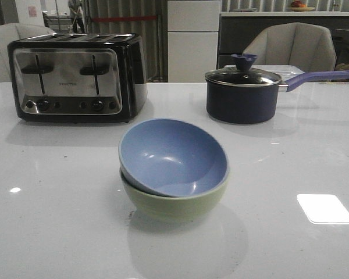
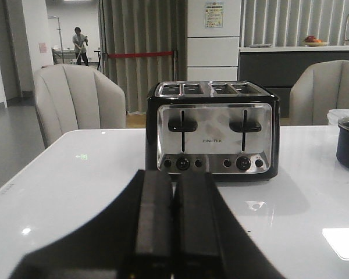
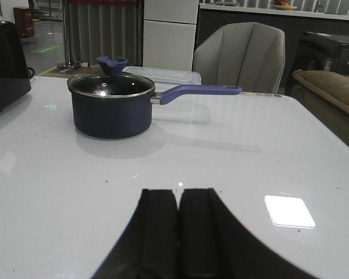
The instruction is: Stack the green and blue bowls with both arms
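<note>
Bowls stacked: the blue bowl (image 1: 173, 156) sits tilted inside the green bowl (image 1: 174, 200) on the table (image 1: 52, 221).

Landmark is the toaster (image 1: 77, 77): the pair rests in front of it and a little toward the saucepan (image 1: 242, 96) side, apart from both. Neither arm shows in the front view. The left gripper (image 2: 173, 224) hangs over bare table facing the toaster, its fingers pressed together and holding nothing; the right gripper (image 3: 178, 229) is likewise closed and empty, facing the saucepan. The stacking looks done, judged from how the bowls lie, though the blue one leans toward the toaster's side instead of seating level. What remains is to keep both arms clear of the stack; any nudge to level it should be gentle, since a glossy bowl perched askew may rock.
</note>
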